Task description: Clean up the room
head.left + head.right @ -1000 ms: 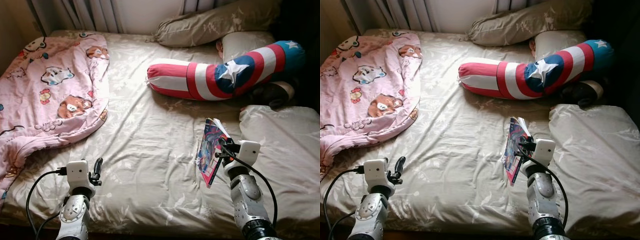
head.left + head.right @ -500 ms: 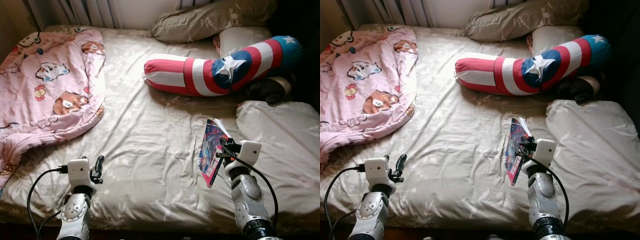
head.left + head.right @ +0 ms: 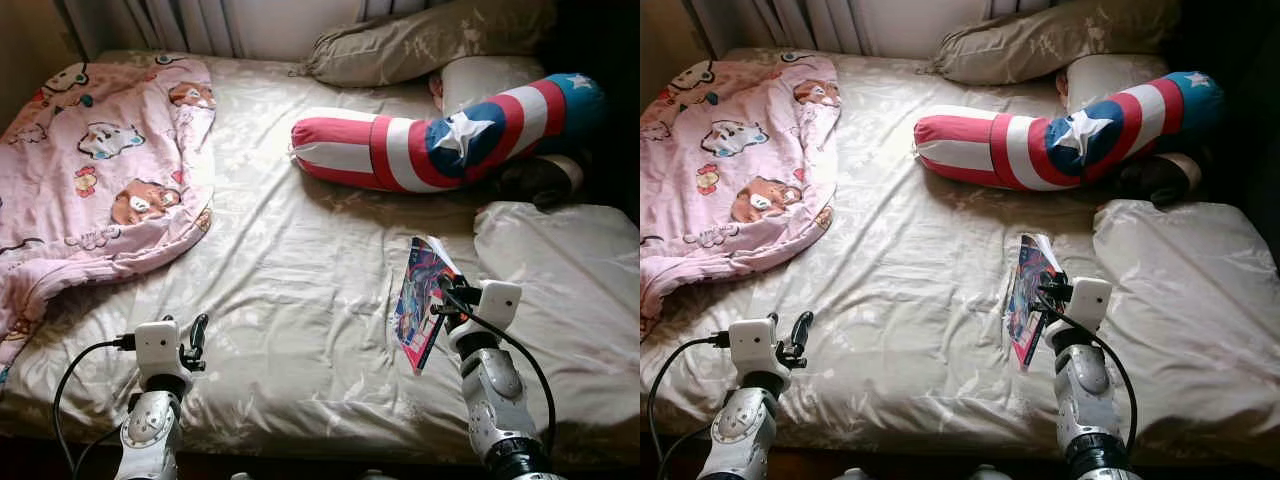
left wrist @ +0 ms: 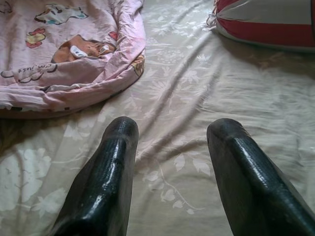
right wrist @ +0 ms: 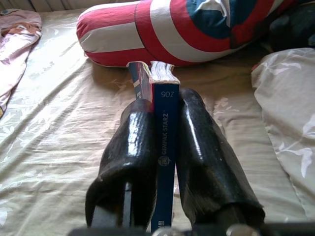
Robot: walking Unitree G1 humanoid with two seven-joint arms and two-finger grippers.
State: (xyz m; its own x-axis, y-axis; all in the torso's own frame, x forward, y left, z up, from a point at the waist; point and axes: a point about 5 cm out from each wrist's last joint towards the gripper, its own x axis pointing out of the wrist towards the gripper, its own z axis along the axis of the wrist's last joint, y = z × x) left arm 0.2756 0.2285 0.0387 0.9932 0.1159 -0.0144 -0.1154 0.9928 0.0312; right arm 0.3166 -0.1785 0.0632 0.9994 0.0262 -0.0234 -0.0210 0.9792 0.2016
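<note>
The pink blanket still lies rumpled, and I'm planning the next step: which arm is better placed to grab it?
Left. The left gripper is open, holding nothing, and nearer the pink blanket. The right gripper is shut on a book.

Little has been altered over the last second. The whole scene has been shifted slightly in both eye views, so the camera has been moved, not the things. More of the bed's (image 3: 300, 260) near edge is now seen, and the pink cartoon blanket (image 3: 100, 180) and the star-and-stripe bolster (image 3: 440, 140) are framed a little differently. Relative to the arms, no movement of the right pincer (image 3: 447, 300), its comic book (image 3: 420, 295) or the left pincer (image 3: 196, 335) can be made out
</note>
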